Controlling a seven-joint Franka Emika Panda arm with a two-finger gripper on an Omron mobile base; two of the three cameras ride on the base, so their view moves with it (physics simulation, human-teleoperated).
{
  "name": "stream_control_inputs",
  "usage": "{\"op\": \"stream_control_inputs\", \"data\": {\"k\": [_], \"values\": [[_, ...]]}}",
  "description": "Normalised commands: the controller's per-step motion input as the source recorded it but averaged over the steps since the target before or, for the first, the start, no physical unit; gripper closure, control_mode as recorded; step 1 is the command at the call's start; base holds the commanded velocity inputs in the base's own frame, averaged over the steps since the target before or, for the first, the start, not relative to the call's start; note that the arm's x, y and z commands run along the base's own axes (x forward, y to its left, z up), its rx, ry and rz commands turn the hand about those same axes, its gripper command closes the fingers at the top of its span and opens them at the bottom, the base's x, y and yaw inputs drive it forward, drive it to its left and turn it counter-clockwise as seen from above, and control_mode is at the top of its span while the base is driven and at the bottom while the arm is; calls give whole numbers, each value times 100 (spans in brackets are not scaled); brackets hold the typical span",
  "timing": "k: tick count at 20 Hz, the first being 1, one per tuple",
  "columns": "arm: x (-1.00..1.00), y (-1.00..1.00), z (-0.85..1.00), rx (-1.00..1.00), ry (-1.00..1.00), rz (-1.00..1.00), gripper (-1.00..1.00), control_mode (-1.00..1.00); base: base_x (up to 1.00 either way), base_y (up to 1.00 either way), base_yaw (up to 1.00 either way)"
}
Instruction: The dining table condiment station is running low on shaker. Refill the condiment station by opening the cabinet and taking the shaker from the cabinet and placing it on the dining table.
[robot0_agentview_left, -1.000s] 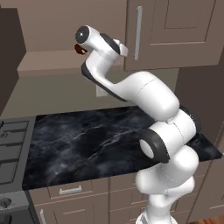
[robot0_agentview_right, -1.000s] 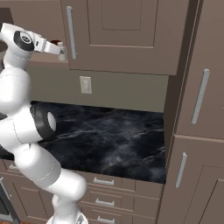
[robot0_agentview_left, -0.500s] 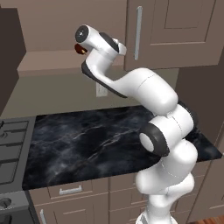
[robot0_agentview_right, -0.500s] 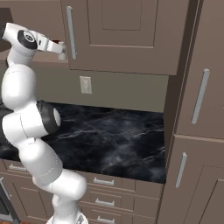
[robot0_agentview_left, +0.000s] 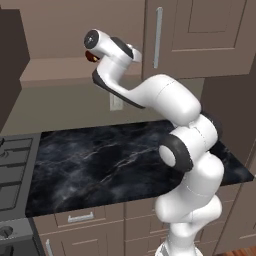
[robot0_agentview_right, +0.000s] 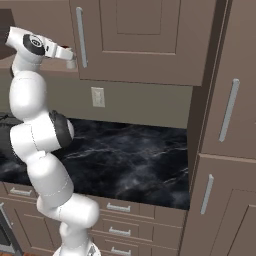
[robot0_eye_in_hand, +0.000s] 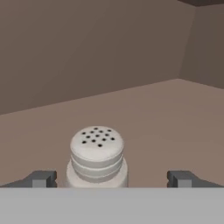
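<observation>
Shaker (robot0_eye_in_hand: 96, 155) stands upright on the cabinet shelf (robot0_eye_in_hand: 166, 113), straight ahead of the hand and between the two fingertips (robot0_eye_in_hand: 41, 178) in the hand view, a little nearer the left one. My jaws are spread as wide as they go and hold nothing; there is clear air on both sides of the little perforated cap.

From the base views I see the gripper (robot0_agentview_right: 69, 55) reaching into the open section of the cabinet (robot0_agentview_right: 145, 40), beside the long silver handle (robot0_agentview_right: 80, 36), with a dark red round item (robot0_agentview_left: 90, 56) close to the wrist.

I judge the step in hand to be the grasp. To do it well I want to slide slightly toward the shaker so it sits centred between the tips, then push forward until the tips pass the body rather than just the rounded top. It is small and light, so an off-centre close would likely shove it over or let it squirt out. I would close slowly, low on the cylinder, and lift straight before pulling back, minding the red item.
</observation>
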Motion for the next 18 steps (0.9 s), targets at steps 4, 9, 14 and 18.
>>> {"op": "stream_control_inputs", "data": {"k": [4,9,14,18], "values": [[19,1,-4,0,0,0,-100,-100,0,0,0],[19,0,-5,0,0,0,-100,-100,0,0,0],[20,0,-6,0,0,0,100,-100,0,0,0],[3,0,0,0,0,0,100,-100,0,0,0]]}}
